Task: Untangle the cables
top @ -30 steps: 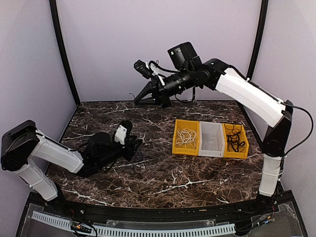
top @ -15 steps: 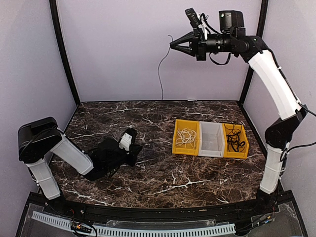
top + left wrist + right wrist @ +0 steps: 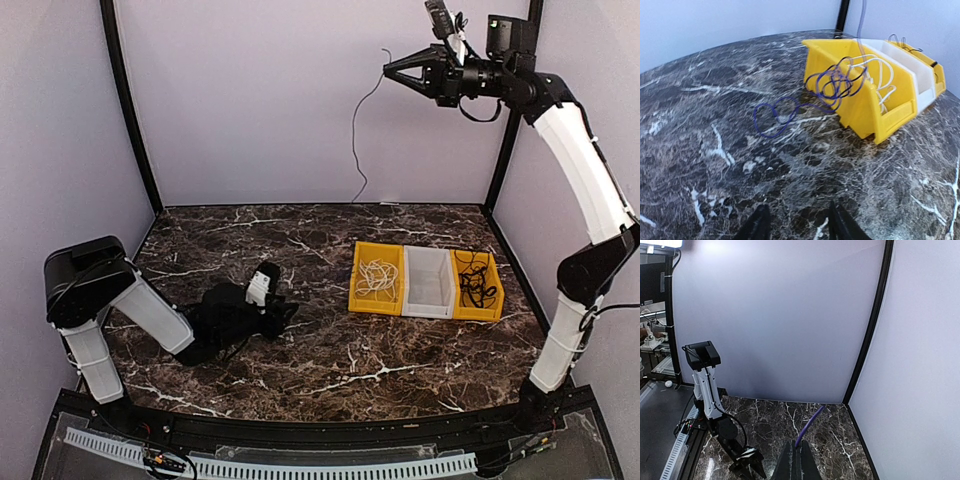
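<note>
Dark marble table [image 3: 330, 370], lavender walls [image 3: 250, 100] | left gripper [image 3: 799, 227] low, left of the bin row [image 3: 430, 290], jaws apart | purple cable [image 3: 777, 112] looped just left of the row, ends untraceable | white cables [image 3: 377, 278] at the row's left end, black cables [image 3: 478, 280] at its right | right gripper [image 3: 390, 70] high above the row, clamped on a thin dangling cable [image 3: 353, 130].

Right gripper [image 3: 390, 70]: raised high near the back wall, pinching a thin cable [image 3: 353, 140] that hangs down. Left gripper [image 3: 283, 313]: low over the marble table [image 3: 330, 370]. Row of touching bins: yellow bin [image 3: 375, 305] with white cables [image 3: 377, 278]; white bin [image 3: 430, 300]; second yellow bin [image 3: 478, 312] with black cables [image 3: 477, 280].
</note>
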Motion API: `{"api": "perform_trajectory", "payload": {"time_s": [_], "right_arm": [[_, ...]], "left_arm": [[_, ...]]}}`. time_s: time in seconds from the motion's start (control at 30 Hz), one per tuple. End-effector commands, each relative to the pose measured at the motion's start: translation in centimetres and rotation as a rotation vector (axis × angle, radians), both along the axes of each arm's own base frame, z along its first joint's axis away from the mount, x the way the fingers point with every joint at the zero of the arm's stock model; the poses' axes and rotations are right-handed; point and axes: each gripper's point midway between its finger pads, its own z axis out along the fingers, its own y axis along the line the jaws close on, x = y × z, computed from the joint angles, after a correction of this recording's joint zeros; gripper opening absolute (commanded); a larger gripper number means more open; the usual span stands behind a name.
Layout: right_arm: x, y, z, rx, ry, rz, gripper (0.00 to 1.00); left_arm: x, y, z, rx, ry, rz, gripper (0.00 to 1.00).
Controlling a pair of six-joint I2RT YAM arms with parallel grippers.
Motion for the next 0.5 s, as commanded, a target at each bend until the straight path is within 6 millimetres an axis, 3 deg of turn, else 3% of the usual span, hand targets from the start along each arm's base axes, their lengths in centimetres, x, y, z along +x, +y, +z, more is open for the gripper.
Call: {"api": "perform_trajectory", "payload": {"time_s": [0.0,0.13,0.23,0.27,0.3,0.33,0.37,0.4,0.43,0.47], "right_arm": [[-0.5,0.4,0.7,0.038,0.020,0.056,0.00],[-0.3,1.0,0.1,0.034,0.035,0.059,0.00],[-0.4,1.7,-0.8,0.015,0.041,0.056,0.00],[-0.5,1.9,-1.1,0.009,0.039,0.056,0.00],[-0.5,2.1,-1.3,0.002,0.038,0.053,0.00],[-0.6,2.2,-1.5,-0.003,0.039,0.055,0.00],[-0.9,2.5,-1.6,-0.006,0.040,0.061,0.00],[-1.0,2.7,-1.9,-0.010,0.044,0.065,0.00],[-1.0,2.8,-2.0,-0.013,0.048,0.069,0.00],[-1.2,3.0,-2.1,-0.016,0.047,0.071,0.00]], "left_arm": [[-1.3,-2.3,5.7,-0.178,-0.063,-0.129,0.48],[-0.6,-4.4,6.6,-0.186,-0.038,-0.166,0.54],[1.2,-6.2,5.5,-0.139,0.042,-0.144,0.58],[2.0,-7.2,6.5,-0.152,0.037,-0.142,0.57],[2.4,-7.3,5.0,-0.120,0.079,-0.119,0.56],[3.2,-7.8,5.6,-0.129,0.075,-0.107,0.55],[3.4,-7.9,4.3,-0.114,0.112,-0.093,0.55],[4.0,-8.5,4.8,-0.132,0.112,-0.094,0.54],[3.8,-9.0,3.7,-0.141,0.162,-0.114,0.52],[4.3,-9.4,4.0,-0.162,0.174,-0.112,0.51]]}}
